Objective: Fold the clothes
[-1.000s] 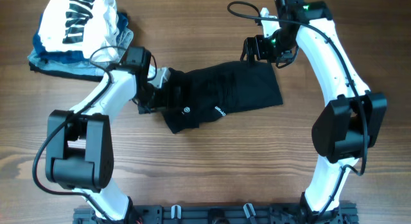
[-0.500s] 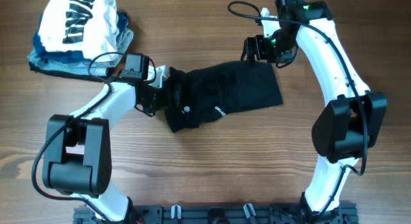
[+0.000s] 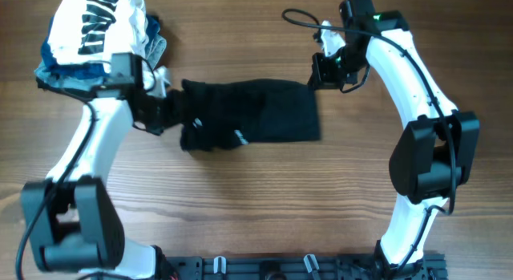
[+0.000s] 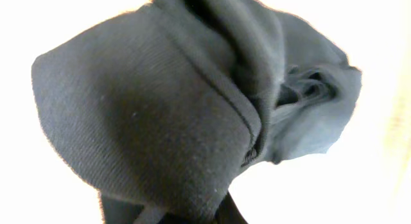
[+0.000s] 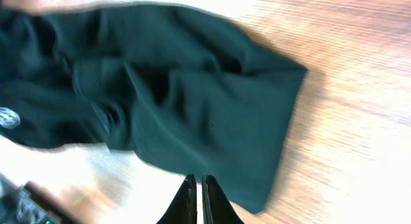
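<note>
Lying across the upper middle of the table (image 3: 256,208), the black T-shirt (image 3: 256,111) is a long, roughly rectangular band, doubled over itself, with its right end squared off and its left end rumpled and bunched. The left tool (image 3: 164,111) sits at that bunched end. Its wrist view is filled with gathered cloth that hides the fingertips, so by the way the folds converge it reads as clamped on the shirt. The right tool (image 5: 198,180) hovers over the right end with its fingers pressed together and nothing visibly between them. I judge the fold about half done. The band has yet to be smoothed and folded end to end into a compact packet. The white garment (image 3: 96,27) and denim (image 3: 64,79) sit at upper left.
</note>
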Robot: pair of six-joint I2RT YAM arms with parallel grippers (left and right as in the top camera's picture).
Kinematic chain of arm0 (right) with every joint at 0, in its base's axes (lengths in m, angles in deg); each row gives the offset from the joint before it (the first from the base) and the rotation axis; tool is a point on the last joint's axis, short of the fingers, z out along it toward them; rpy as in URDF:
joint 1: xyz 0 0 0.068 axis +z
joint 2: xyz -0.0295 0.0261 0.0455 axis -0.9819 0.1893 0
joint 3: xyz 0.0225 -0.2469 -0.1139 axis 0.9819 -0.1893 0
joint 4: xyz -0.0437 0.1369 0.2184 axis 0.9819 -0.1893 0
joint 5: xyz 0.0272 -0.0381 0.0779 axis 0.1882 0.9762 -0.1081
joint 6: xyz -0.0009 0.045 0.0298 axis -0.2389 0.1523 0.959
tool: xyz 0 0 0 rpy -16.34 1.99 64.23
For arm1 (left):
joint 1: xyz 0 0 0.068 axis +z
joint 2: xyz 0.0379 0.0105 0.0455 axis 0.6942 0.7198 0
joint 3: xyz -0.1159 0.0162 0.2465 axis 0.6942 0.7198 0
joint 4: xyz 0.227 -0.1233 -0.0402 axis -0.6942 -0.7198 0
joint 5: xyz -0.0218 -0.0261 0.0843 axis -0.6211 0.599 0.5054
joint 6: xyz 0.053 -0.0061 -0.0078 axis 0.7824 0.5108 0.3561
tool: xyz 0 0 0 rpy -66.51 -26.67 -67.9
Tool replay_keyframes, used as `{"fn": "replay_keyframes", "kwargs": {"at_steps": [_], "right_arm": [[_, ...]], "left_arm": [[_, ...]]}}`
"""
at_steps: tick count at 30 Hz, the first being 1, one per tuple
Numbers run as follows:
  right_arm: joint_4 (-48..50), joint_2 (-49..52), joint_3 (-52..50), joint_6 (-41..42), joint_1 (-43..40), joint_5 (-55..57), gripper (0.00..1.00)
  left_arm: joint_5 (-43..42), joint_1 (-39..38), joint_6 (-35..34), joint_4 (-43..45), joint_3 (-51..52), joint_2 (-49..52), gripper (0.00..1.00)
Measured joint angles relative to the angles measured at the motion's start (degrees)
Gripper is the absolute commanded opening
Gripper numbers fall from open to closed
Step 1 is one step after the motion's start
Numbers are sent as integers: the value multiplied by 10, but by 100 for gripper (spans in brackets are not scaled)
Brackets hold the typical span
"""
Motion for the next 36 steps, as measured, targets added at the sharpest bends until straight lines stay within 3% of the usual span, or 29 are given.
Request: {"fn": "replay_keyframes", "kwargs": {"at_steps": [5,12,17,21,29,36], "right_arm": [[46,0,-78,-26,3,-60,4],[228,-1,-214,3,7,-117,4],[261,13,-230,27,7,-114,4],[265,33,-231,38,7,-109,4],[268,33,-231,66,7,-104,4],[297,34,-231,88,-26,-144,4]], "left_arm": [[25,0,16,-59,-64,-17,4],[37,-39,25,-61,-83,-17,4],[46,-95,25,-57,-113,-17,4],[52,-182,25,-12,-117,-17,4],[72,-344,25,168,-120,7,4],[105,-407,25,210,-120,91,4]]}}
